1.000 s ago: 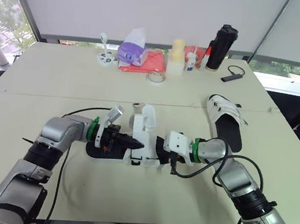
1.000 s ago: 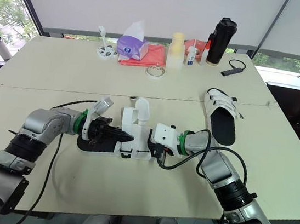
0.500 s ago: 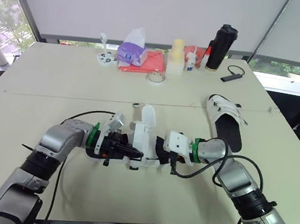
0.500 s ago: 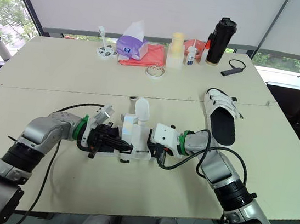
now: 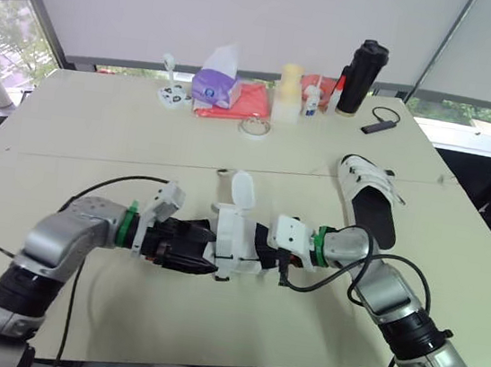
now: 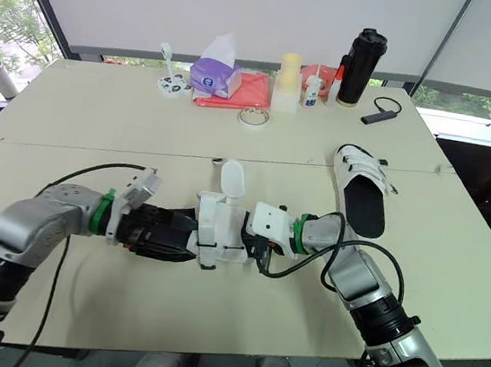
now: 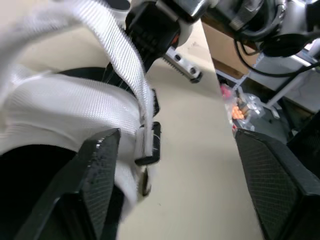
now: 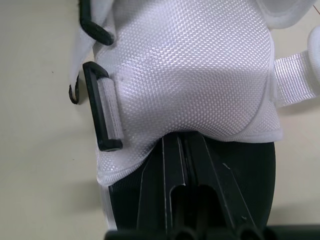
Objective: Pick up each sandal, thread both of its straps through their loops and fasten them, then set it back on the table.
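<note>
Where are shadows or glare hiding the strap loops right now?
Right wrist view: the black loop is evenly lit against the white upper, no glare. Left wrist view: a loop sits dark under the strap. Left eye view: no glare on the sandal.

near sandal centre, far sandal behind right

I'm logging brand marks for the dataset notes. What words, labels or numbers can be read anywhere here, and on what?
No text can be read in any view.
Purple tissue pack: its print is too small to read.
Small white bottle: its label is too small to read.
Black tumbler: no marking visible.
Near sandal and far sandal: no lettering shows.
</note>
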